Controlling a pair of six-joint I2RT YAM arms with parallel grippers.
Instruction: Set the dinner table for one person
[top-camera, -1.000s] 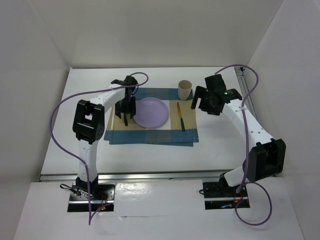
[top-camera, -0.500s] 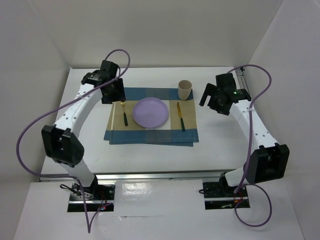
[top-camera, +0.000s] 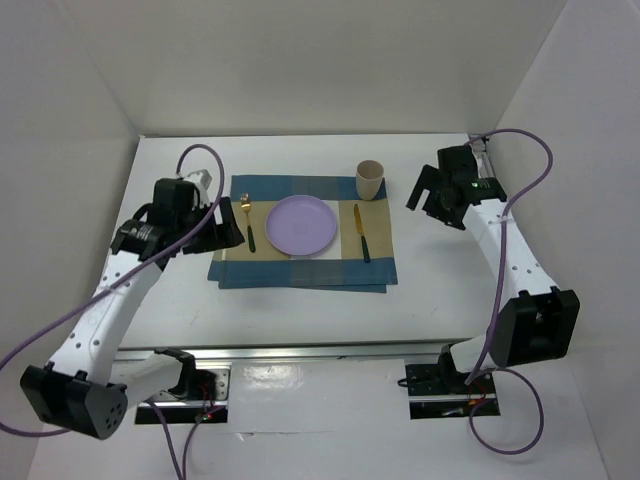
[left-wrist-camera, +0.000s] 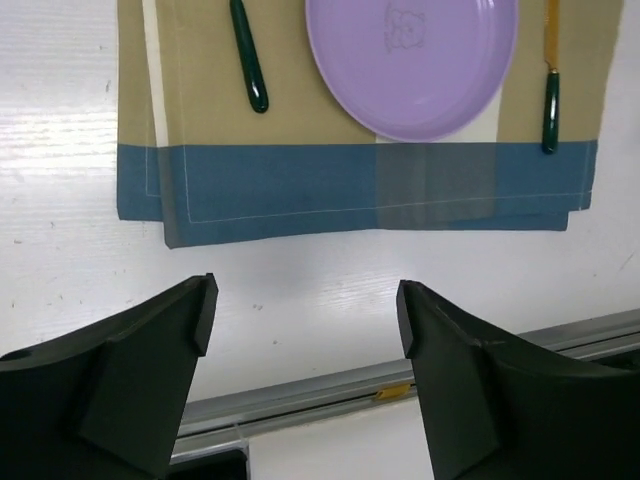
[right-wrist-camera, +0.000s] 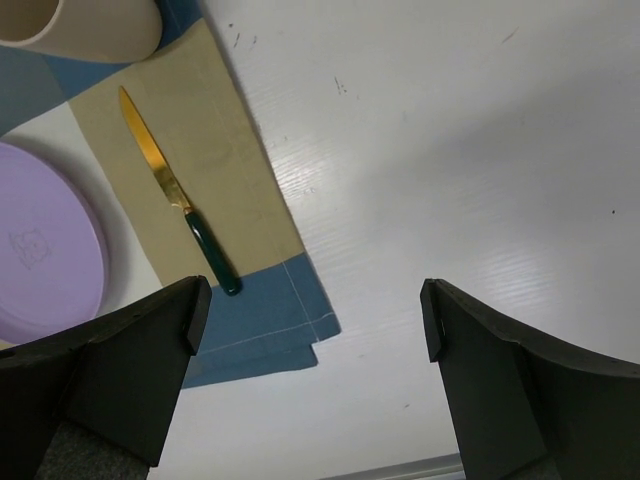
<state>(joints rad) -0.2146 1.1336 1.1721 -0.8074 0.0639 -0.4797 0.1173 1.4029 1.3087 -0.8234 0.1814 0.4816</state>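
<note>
A: White worktop (top-camera: 300, 315) in full view. What's sitting straight on it?
B: Just the placemat (top-camera: 300, 272), blue and tan, lying flat, with a second layer peeking out along its near edge.
A: And around the placemat?
B: White surface shows on every side of it, and a silver rail (top-camera: 300, 350) runs along the worktop's edge, nearer than the placemat.

Open dinner table (top-camera: 300, 315) before placemat (top-camera: 300, 272), cup (top-camera: 370, 180) upright, seemingly on its far-right corner.
</note>
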